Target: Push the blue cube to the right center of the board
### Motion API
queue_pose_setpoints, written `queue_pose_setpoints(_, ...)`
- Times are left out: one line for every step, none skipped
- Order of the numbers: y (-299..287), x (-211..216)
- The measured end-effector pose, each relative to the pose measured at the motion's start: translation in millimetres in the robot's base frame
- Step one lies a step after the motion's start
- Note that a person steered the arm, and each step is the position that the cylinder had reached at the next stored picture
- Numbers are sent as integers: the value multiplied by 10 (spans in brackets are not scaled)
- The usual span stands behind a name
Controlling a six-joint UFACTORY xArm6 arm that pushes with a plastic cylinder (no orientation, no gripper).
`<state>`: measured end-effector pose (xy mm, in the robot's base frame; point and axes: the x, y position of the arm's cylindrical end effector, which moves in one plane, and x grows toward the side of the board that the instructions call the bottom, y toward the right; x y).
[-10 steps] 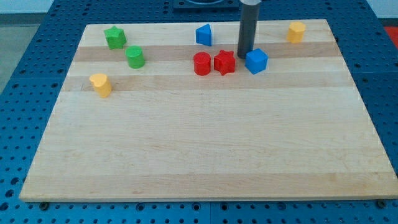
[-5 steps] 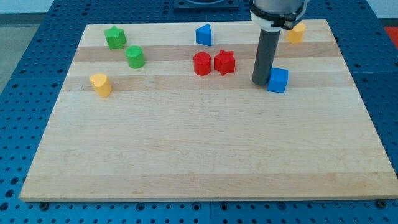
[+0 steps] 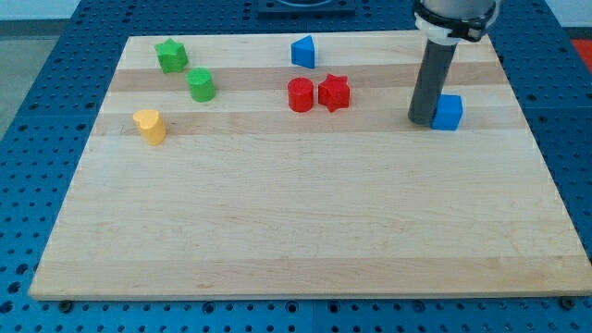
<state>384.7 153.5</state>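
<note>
over the last second the tip has slid the blue cube rightward, away from the red blocks. no gripper fitted: the rod grips nothing, only presses the cube's left face. cube now right of center, probably needing a push rightward and down.

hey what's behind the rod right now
My tip touches the blue cube's left side. The rod covers board behind it; anything there is hidden.
</note>
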Motion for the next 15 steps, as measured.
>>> queue_pose_setpoints(0, -42)
queue_pose_setpoints(0, -137)
queue_pose_setpoints(4, -149)
queue_pose_setpoints(60, -149)
queue_pose_setpoints(178, -149)
queue_pose_setpoints(297, -114)
queue_pose_setpoints(308, -102)
queue_pose_setpoints(308, -103)
queue_pose_setpoints(308, -199)
queue_pose_setpoints(346, -307)
queue_pose_setpoints(537, -327)
queue_pose_setpoints(666, -331)
queue_pose_setpoints(667, -328)
queue_pose_setpoints(667, -299)
queue_pose_setpoints(662, -275)
